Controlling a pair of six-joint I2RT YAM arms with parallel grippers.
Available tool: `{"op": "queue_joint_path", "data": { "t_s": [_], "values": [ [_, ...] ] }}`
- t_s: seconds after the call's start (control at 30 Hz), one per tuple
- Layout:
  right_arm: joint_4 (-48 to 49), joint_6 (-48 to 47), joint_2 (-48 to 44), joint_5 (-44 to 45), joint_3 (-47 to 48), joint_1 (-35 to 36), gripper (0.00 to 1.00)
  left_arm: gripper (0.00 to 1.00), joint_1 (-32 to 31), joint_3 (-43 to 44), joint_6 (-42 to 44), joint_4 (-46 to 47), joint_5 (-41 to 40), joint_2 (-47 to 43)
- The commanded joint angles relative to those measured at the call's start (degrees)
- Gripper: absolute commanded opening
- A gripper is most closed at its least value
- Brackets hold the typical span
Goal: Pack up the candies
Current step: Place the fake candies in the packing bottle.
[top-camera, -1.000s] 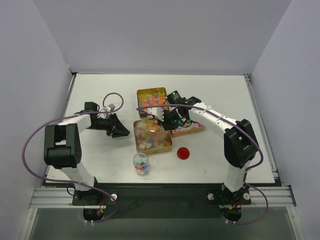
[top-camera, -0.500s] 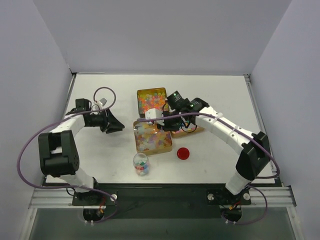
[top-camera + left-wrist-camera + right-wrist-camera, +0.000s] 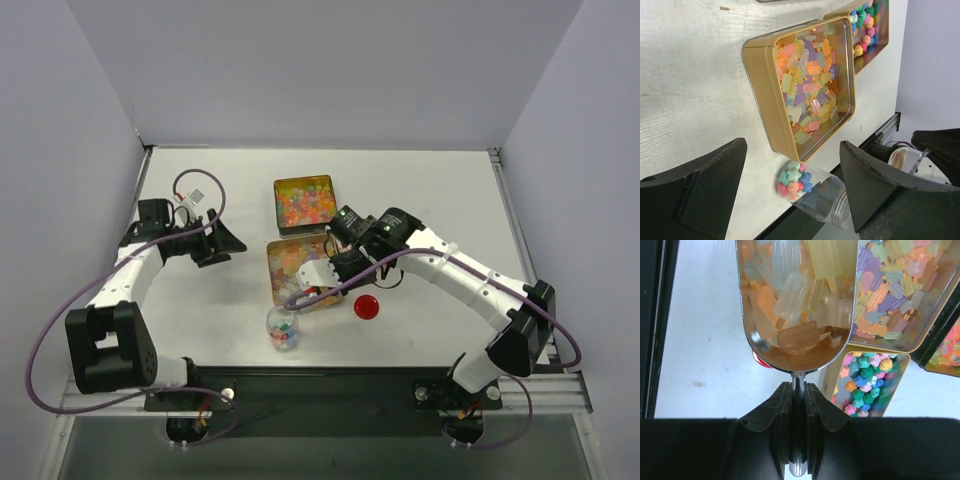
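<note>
The right gripper (image 3: 798, 395) has its jaws pinching the scoop (image 3: 795, 347) by its stem, bowl seemingly level so the candies (image 3: 795, 285) don't spill, above the tin's (image 3: 765, 100) edge near the jar (image 3: 820, 200). The left gripper (image 3: 220, 245) hangs aside, jaws spread and empty. Only the right wrist view shows the scoop's load. The left wrist and top external views show candies low in the jar.

A robot lab cell — blank walls (image 3: 320, 70) boxing a white table (image 3: 440, 190).
</note>
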Motion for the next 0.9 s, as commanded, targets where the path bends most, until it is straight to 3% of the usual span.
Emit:
{"op": "queue_joint_path", "data": {
  "t_s": [0.0,0.87],
  "values": [
    [-6.79,-3.47,-0.62,6.17,2.87,3.04,0.0,0.86,0.47,-1.9,1.95,2.19,-2.79,-5.13],
    [-14.44,0.83,8.52,21.73,14.47,11.04,0.0,0.86,1.25,-10.52,-2.7,11.24,-1.21,-16.74]
  ]
}}
